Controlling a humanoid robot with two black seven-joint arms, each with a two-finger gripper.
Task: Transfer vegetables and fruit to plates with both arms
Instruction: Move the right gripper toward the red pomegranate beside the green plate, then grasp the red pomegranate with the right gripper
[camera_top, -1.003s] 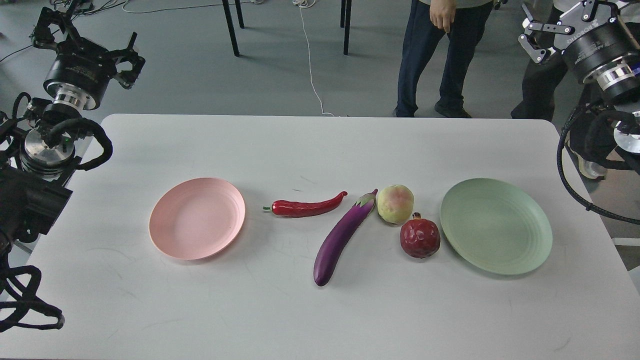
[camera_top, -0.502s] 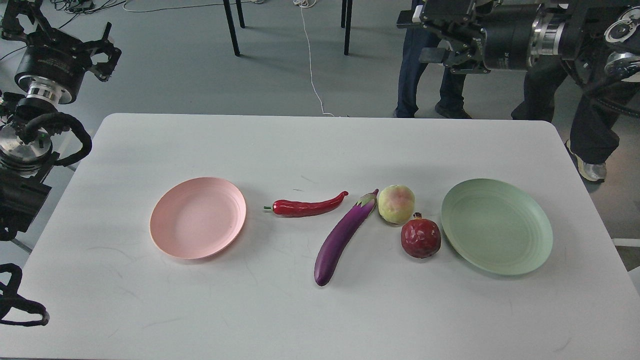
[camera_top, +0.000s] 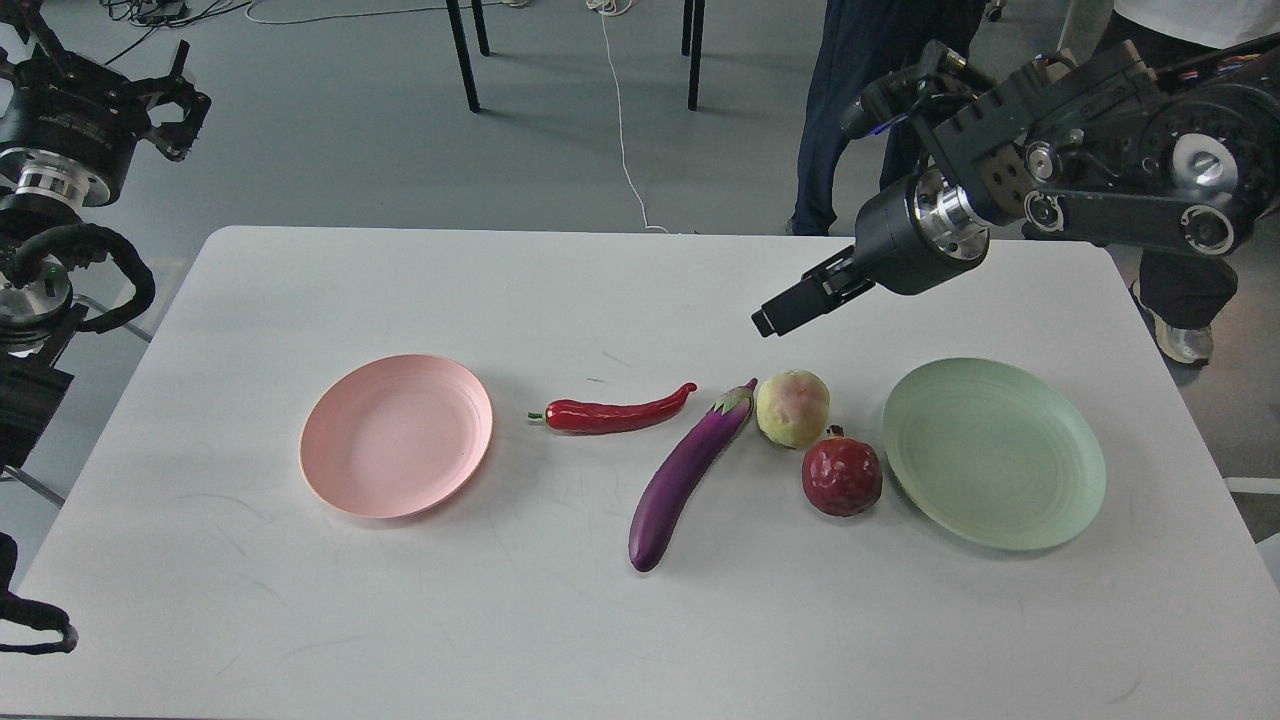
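On white table, two plates, produce, grey floor behind

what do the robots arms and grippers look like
Both arms are black with silver metal rings at the wrists. The right arm has boxy black links with round silver joint caps and screws, ending in a round black cuff and a narrow black right gripper. The left arm carries thick looped black cables, a silver disc joint, and a black left gripper with angular linkage fingers.
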